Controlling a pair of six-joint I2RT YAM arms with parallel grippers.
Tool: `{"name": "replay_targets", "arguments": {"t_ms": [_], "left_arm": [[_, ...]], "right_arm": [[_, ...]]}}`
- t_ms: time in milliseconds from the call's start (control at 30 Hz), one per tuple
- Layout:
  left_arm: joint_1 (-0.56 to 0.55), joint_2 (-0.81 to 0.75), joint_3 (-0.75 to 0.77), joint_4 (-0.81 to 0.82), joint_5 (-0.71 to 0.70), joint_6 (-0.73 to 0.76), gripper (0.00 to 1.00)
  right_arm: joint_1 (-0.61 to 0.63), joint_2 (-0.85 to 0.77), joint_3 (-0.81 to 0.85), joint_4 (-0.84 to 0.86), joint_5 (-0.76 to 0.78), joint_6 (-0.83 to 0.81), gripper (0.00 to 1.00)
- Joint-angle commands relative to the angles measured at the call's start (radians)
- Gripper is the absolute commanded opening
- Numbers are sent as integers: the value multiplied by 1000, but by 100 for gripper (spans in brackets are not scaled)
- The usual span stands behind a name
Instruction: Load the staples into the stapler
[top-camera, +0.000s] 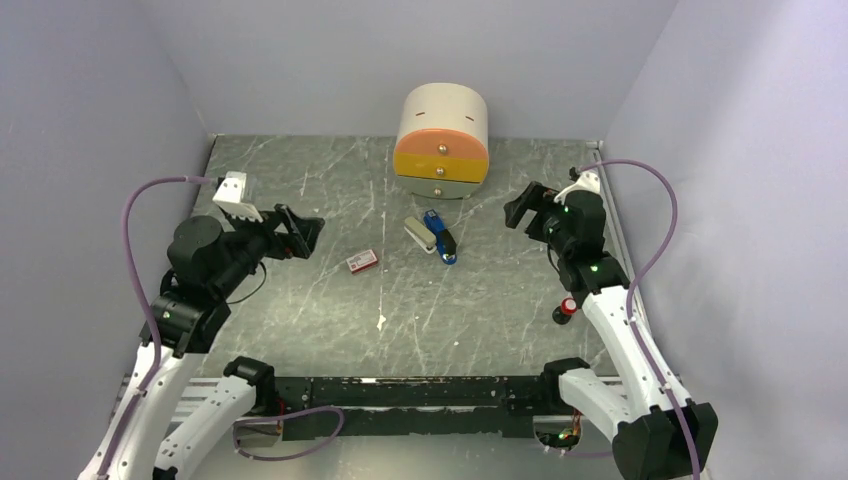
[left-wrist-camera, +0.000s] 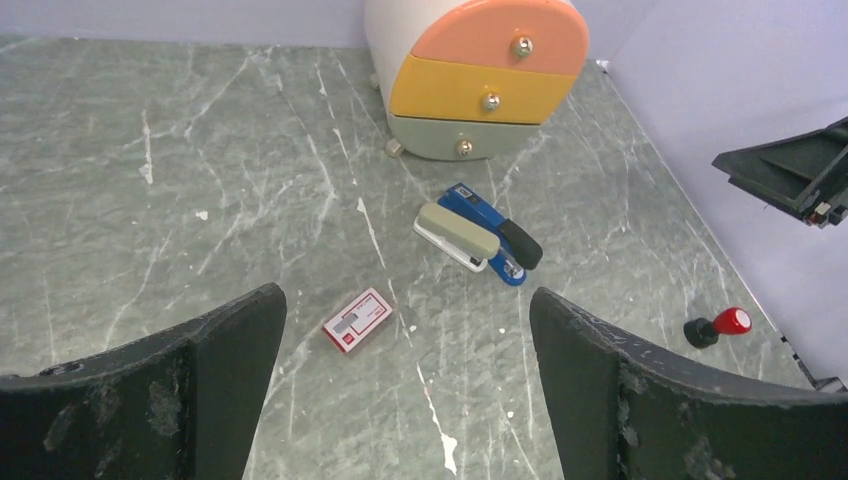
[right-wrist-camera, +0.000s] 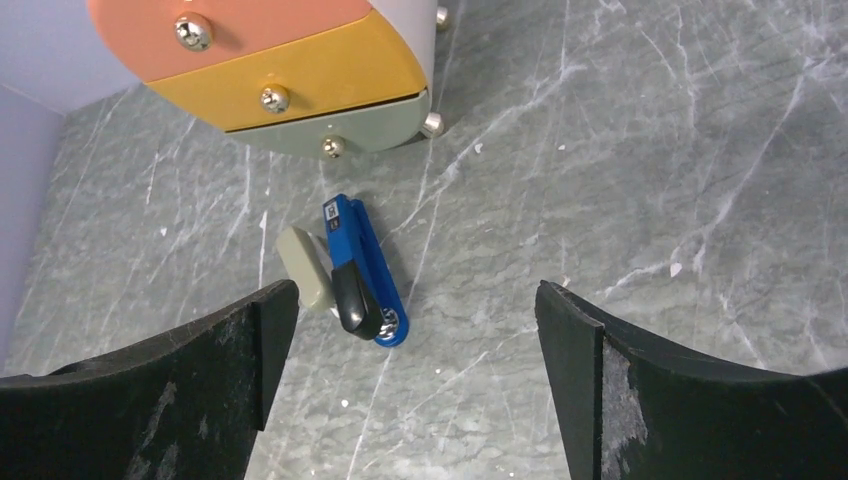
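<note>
My left end effector (left-wrist-camera: 405, 300) and right end effector (right-wrist-camera: 417, 292) both hang open and empty. The stapler (top-camera: 441, 240) lies mid-surface (top-camera: 300, 320), touching a beige piece (top-camera: 420, 232). The staples are possibly inside the box (top-camera: 362, 261). A careless pinch could catch both.

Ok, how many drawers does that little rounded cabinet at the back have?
3, stacked in the cream cabinet by the back wall: salmon drawer on top, yellow drawer in the middle, grey-green drawer at the bottom. None appears hidden.
</note>
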Motion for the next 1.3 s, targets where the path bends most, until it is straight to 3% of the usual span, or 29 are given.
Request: {"name": "replay_targets", "arguments": {"t_ms": [0, 133, 267, 400, 667, 833, 933, 1133, 1267], "left_arm": [[11, -5, -25, 60, 67, -11, 97], [11, -20, -63, 97, 138, -27, 97], [11, -43, -106, 129, 208, -44, 97], [11, -75, -158, 128, 188, -86, 97], [11, -81, -278, 28, 108, -258, 97], [11, -106, -368, 2, 67, -365, 96], [11, -114, -409, 19, 65, -412, 95], [11, -92, -444, 74, 118, -448, 97], [11, -73, -441, 83, 132, -442, 97]], "right_arm": [[3, -17, -12, 10, 22, 17, 94], [3, -10, -27, 24, -73, 3, 95], [9, -4, -59, 81, -235, -44, 86], [104, 11, -74, 143, -261, -58, 83], [450, 170, -34, 138, 32, -134, 83], [606, 354, 52, 85, 222, -162, 58], [645, 470, 133, 63, 324, -181, 57], [650, 673, 291, 31, 438, -224, 69], [650, 778, 368, 3, 448, -243, 62]]}}
